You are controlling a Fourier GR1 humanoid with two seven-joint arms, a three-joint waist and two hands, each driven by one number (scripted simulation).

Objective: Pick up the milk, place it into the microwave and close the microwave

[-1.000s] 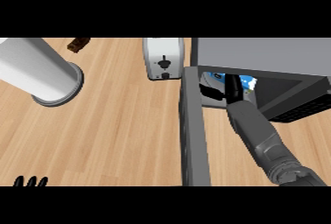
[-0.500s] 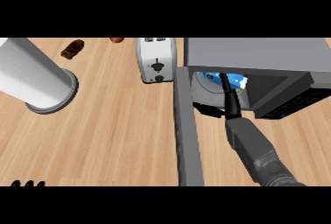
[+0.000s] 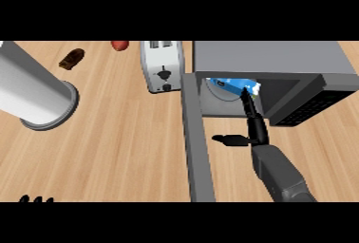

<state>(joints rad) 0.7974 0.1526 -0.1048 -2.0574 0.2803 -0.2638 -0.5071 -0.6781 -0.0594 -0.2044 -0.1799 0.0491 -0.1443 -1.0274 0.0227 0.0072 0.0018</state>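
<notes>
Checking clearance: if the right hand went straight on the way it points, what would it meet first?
Likely the milk inside the microwave; the right hand points right at it, though depth is unclear.

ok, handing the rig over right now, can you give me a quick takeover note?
Right hand: open, fingers straight, tips at the milk in the mouth of the microwave; can't tell if they touch.
Left hand: open, resting at the lower left edge.
Done: the milk is inside the cavity.
Left: pull the right hand out, then swing the open door shut.
</notes>
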